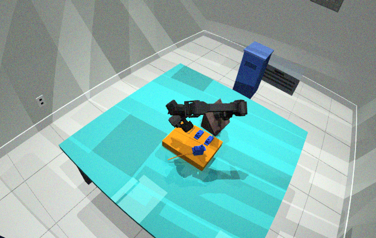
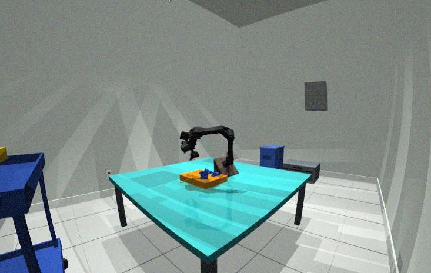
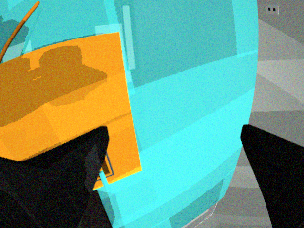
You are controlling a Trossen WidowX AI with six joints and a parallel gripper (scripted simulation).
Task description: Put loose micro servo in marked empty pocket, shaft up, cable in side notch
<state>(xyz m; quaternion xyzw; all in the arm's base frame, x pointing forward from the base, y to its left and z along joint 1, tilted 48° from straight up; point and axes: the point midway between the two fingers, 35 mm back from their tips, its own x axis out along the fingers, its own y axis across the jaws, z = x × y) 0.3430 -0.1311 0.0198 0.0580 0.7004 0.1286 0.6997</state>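
The loose blue micro servo (image 1: pixel 198 150) (image 2: pixel 203 174) rests on top of the orange deck (image 1: pixel 171 138) (image 2: pixel 194 181) (image 3: pixel 99 100), near its front edge. Which way its shaft points is too small to tell. Its orange cable (image 1: pixel 177 156) (image 3: pixel 21 27) runs out past the deck's edge. The marked pocket (image 1: pixel 191 130) (image 3: pixel 105 168) is near the deck's back edge, partly hidden by my gripper. My gripper (image 1: pixel 181 123) (image 2: pixel 190 152) (image 3: pixel 177 132) is open and empty, above the back-left part of the deck. The servo is outside the wrist view.
Two blue servos (image 1: pixel 198 134) (image 1: pixel 209 140) sit in the deck in a row beside the pocket. The arm's brown base block (image 1: pixel 214 125) (image 2: pixel 224 166) stands just behind the deck. The deck lies on a cyan table (image 1: pixel 242 165) (image 2: pixel 210 227). A blue cart (image 2: pixel 6 176) stands at the left.
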